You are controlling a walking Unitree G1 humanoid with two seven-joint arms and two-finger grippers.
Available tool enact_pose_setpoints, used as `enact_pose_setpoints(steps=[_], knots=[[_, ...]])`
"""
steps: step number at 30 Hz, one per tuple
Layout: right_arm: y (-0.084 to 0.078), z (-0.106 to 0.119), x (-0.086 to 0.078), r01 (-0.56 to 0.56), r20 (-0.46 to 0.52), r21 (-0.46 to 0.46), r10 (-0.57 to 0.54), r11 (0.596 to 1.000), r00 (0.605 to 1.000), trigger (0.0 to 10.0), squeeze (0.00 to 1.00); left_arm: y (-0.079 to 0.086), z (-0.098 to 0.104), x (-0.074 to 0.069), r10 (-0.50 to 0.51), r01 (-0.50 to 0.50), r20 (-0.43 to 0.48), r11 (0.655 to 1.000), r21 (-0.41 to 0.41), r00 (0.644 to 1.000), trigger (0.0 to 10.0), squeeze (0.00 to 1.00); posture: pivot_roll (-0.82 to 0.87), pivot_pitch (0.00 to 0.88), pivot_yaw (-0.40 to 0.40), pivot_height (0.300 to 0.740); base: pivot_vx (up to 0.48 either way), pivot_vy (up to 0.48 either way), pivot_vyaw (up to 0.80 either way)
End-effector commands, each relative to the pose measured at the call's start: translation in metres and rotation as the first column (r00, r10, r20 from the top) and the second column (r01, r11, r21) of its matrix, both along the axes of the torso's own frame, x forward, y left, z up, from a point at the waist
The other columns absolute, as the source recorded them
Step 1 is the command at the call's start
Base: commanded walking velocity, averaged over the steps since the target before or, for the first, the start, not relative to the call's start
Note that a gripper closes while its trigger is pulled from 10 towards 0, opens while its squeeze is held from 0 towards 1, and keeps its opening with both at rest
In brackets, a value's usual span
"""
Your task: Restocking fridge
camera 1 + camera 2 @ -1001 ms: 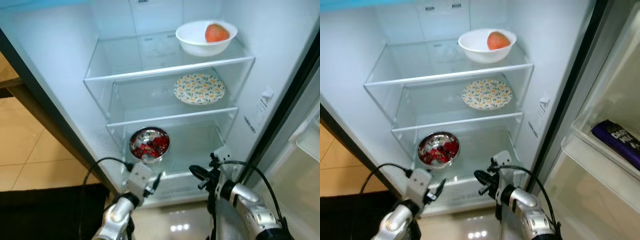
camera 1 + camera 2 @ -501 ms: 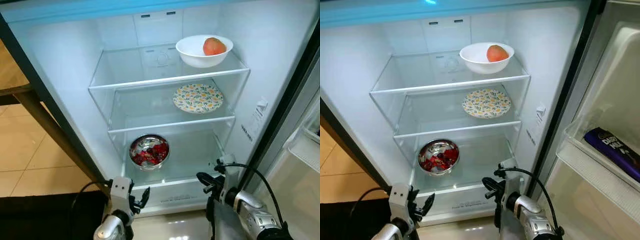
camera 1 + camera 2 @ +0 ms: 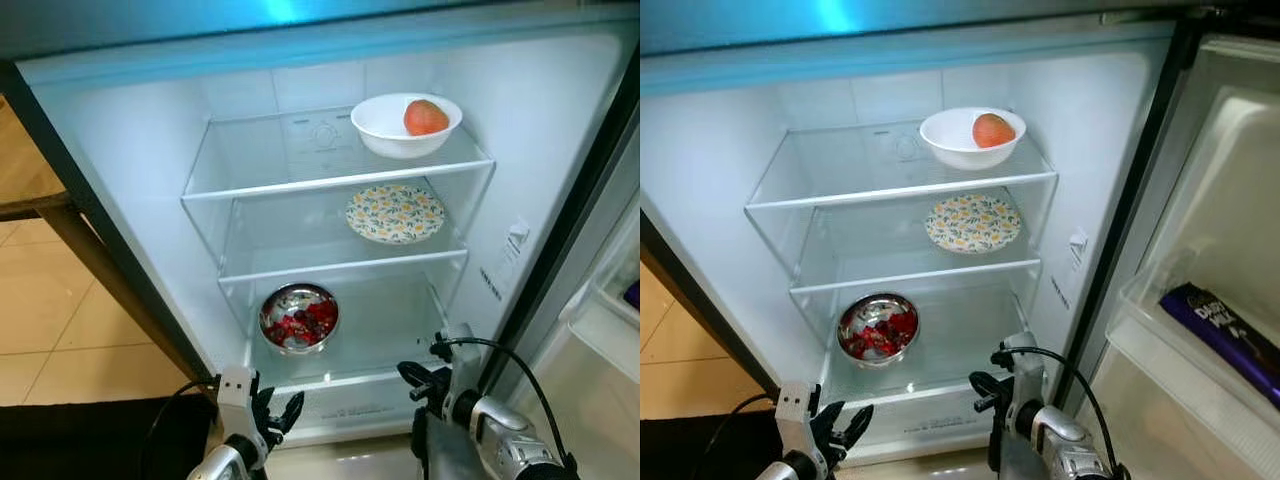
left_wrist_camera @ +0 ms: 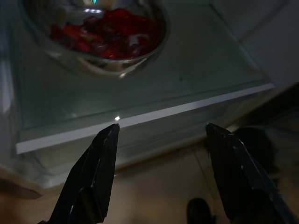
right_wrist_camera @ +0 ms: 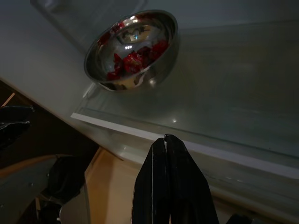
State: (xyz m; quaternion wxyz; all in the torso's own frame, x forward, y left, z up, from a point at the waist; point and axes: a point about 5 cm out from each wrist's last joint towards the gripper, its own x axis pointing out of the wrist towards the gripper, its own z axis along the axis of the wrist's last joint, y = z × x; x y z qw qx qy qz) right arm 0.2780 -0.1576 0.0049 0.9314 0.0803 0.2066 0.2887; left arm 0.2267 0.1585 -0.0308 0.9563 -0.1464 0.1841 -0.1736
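- Left eye view: the fridge (image 3: 130, 170) stands open with three glass shelves. On the top shelf (image 3: 300, 165), toward the right, a white bowl (image 3: 385, 130) holds one reddish-orange fruit (image 3: 425, 117).
- On the middle shelf (image 3: 300, 250), a round plate with a yellow flower pattern (image 3: 396, 213) lies flat, right of centre.
- On the bottom shelf (image 3: 390, 320), at its left side, sits a steel bowl (image 3: 298, 318) with red pieces inside.
- The left gripper (image 3: 278, 415) is low in front of the fridge, below the bottom shelf's front edge; in the left wrist view its two fingers (image 4: 96, 168) are spread wide with nothing between them, pointing toward the steel bowl.
- The right gripper (image 3: 412, 377) is low at the right, also before the bottom shelf; in the right wrist view its fingers (image 5: 159, 186) are pressed together and empty.
- Right eye view: a purple chocolate bar (image 3: 1215, 335) lies in a door bin (image 3: 1160, 350) of the open door.
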Motion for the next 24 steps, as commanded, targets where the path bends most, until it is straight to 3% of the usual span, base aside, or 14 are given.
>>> enact_pose_setpoints(steps=[1,4,11,18,24], knots=[[0.000,0.000,0.001,0.010,0.002,0.004,-0.010,1.000,1.000,10.0,0.00,0.000,-0.004,-0.005,0.000,0.000,-0.026,1.000,-0.016,1.000,10.0,0.00,-0.08,0.006,0.047,0.574,0.000,0.000,0.00],[-0.003,-0.011,-0.006,0.037,-0.046,-0.043,-0.038,0.998,0.998,10.0,0.00,-0.010,-0.004,-0.009,-0.092,0.091,-0.014,0.993,-0.068,0.996,10.0,0.00,-0.08,0.004,0.047,0.578,0.000,0.000,0.00],[-0.005,-0.016,-0.011,0.041,-0.065,-0.038,-0.043,0.998,0.997,10.0,0.00,-0.016,-0.004,-0.009,-0.146,0.143,-0.024,0.985,-0.102,0.989,10.0,0.00,-0.08,0.000,0.042,0.588,0.000,0.000,0.00],[-0.009,-0.021,-0.015,0.060,-0.088,-0.043,-0.064,0.997,0.994,10.0,0.00,-0.014,-0.005,-0.010,-0.145,0.142,-0.029,0.986,-0.093,0.989,10.0,0.00,-0.08,0.000,0.041,0.607,0.000,0.000,0.00],[-0.013,-0.028,-0.020,0.098,-0.122,-0.113,-0.112,0.989,0.986,10.0,0.00,-0.012,-0.008,-0.012,-0.144,0.139,-0.050,0.986,-0.096,0.988,10.0,0.00,-0.08,0.000,0.040,0.617,0.000,0.000,0.00]])
